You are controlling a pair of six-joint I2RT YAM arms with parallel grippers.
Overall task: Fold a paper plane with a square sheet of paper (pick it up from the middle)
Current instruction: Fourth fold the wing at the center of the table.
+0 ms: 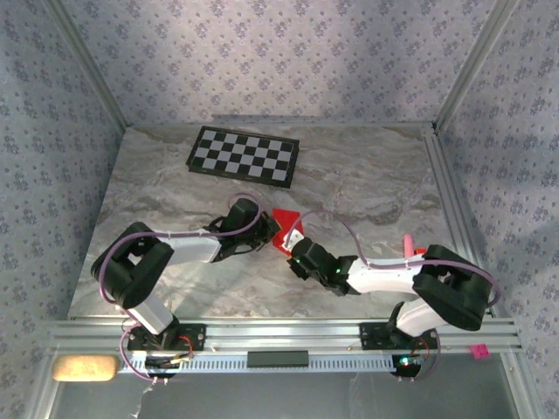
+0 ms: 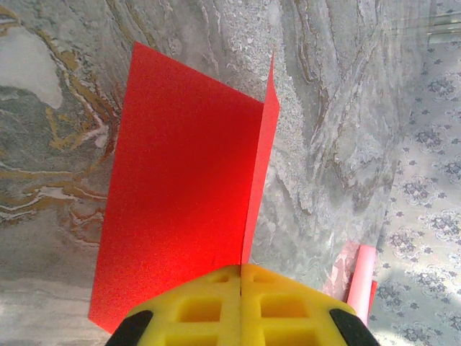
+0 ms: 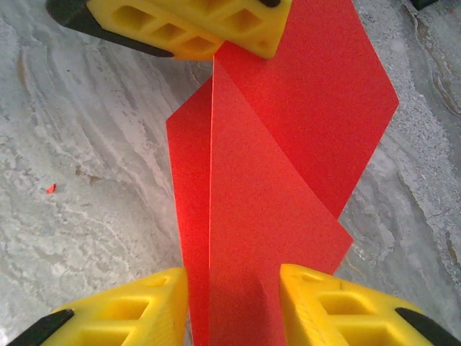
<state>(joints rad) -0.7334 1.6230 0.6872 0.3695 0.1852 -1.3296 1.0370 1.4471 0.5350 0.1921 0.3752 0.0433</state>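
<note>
2 grippers: left gripper (image 2: 241, 281) clenched on square sheet of paper (image 2: 180, 187); right gripper (image 3: 234, 292) released, straddling it. Risk: off-line closure skews crease.

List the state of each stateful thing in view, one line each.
square sheet of paper, creased and part-folded, two flaps at an angle, not pressed flat.
left gripper, shut on the square sheet of paper at the crease.
right gripper, open, one finger on either side of the paper's other end.
checkerboard, lying flat, away from both grippers.
</note>
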